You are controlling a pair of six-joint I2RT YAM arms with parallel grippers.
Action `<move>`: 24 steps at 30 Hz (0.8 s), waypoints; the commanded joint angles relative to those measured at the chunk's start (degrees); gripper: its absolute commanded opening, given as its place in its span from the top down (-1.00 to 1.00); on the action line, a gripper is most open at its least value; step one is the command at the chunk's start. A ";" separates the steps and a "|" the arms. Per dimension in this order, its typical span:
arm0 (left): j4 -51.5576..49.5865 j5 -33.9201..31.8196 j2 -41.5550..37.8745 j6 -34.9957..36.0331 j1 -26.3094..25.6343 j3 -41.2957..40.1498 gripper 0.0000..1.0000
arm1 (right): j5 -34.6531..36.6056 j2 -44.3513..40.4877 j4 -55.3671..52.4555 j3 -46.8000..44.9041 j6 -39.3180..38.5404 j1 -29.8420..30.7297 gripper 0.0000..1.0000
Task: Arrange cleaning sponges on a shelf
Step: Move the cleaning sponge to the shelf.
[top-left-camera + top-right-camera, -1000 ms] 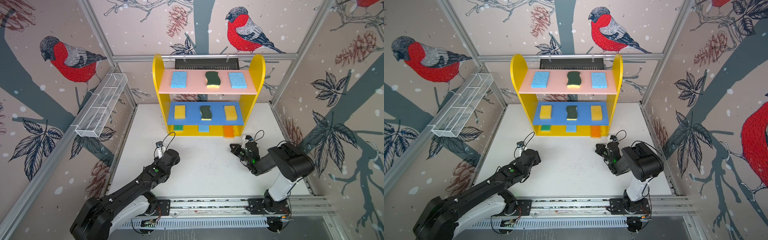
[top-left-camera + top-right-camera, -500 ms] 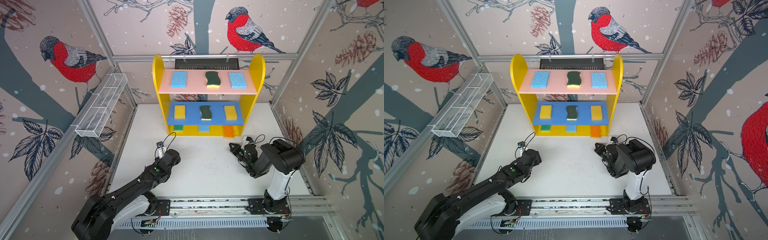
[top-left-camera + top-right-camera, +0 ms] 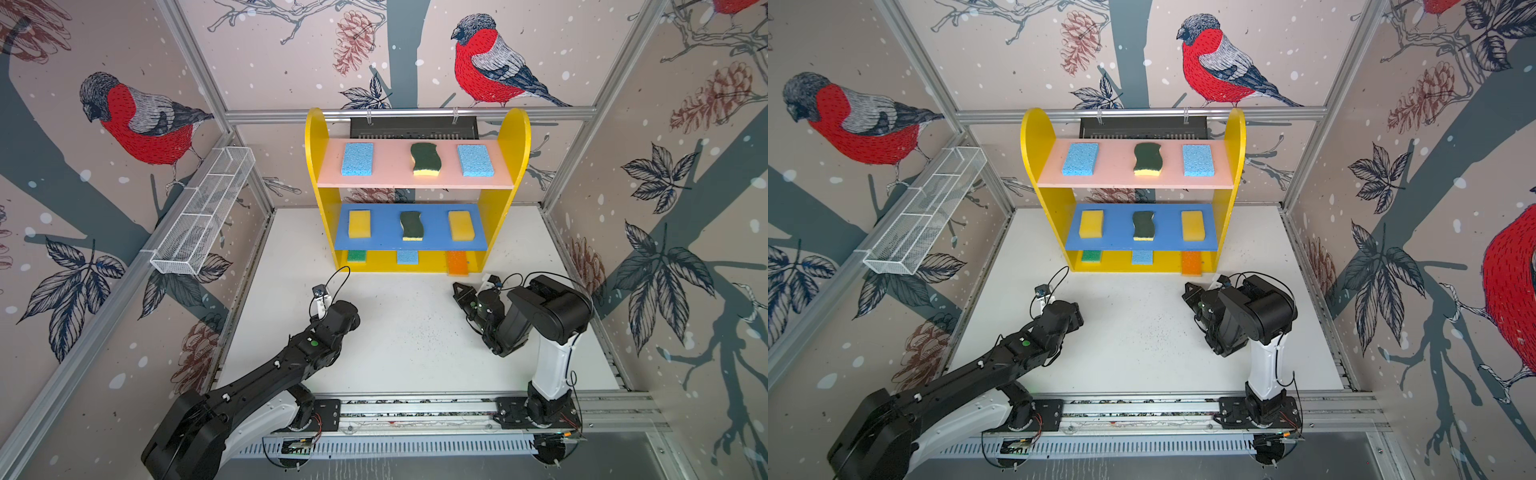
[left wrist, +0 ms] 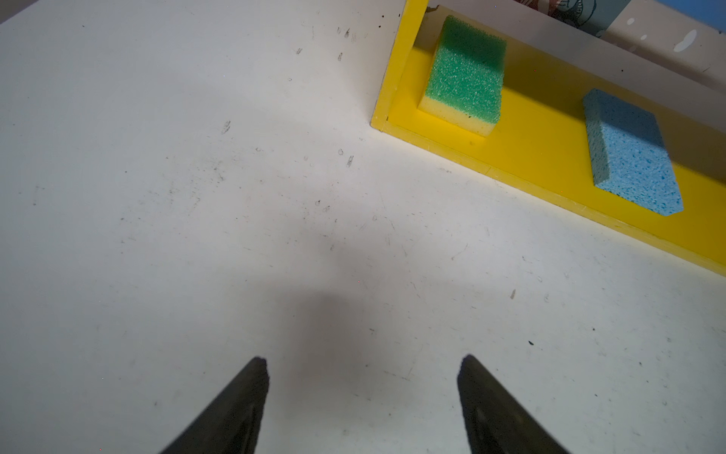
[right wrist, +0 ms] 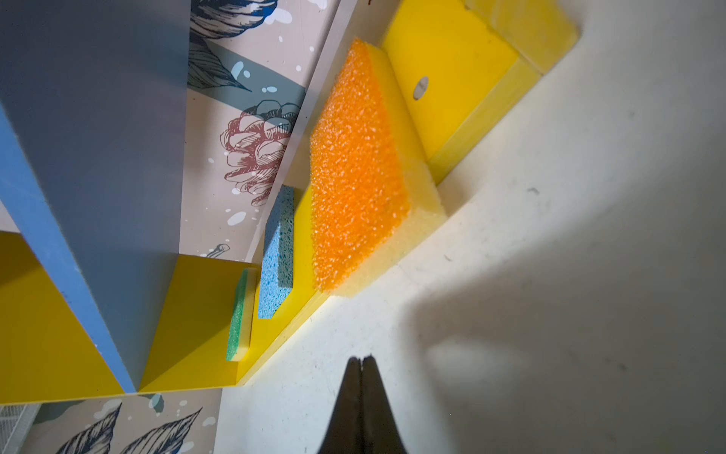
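Where 3 boards (image 3: 390, 176) stack, 9 sponges (image 3: 357, 159) line 1 shelf (image 3: 514, 137).

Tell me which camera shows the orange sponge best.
The right wrist view: the orange sponge sits close up, textured top and yellow base visible. In both top views only its front end shows below the blue board. The left wrist view misses it.

In both top views the blue middle board (image 3: 384, 228) hides the far parts of the green sponge (image 3: 356, 256), light blue sponge (image 3: 407, 257) and orange sponge (image 3: 457, 262). The left gripper (image 4: 363, 359) lies concealed under its wrist there.
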 commanded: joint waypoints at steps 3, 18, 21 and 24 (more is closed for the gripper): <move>2.74 0.65 -0.36 -0.03 -0.12 -0.55 -0.54 | 3.33 0.37 -7.26 2.32 2.24 0.72 1.00; 3.15 0.57 -0.98 0.49 -0.12 -0.31 -0.55 | 4.85 3.43 -8.80 6.11 4.96 0.48 1.00; 3.01 0.52 -0.97 0.50 -0.09 -0.33 -0.55 | 5.07 4.03 -9.35 6.92 5.23 0.50 1.00; 3.14 0.48 -0.97 0.56 -0.12 -0.27 -0.54 | 5.08 4.20 -10.17 7.60 5.24 0.21 1.00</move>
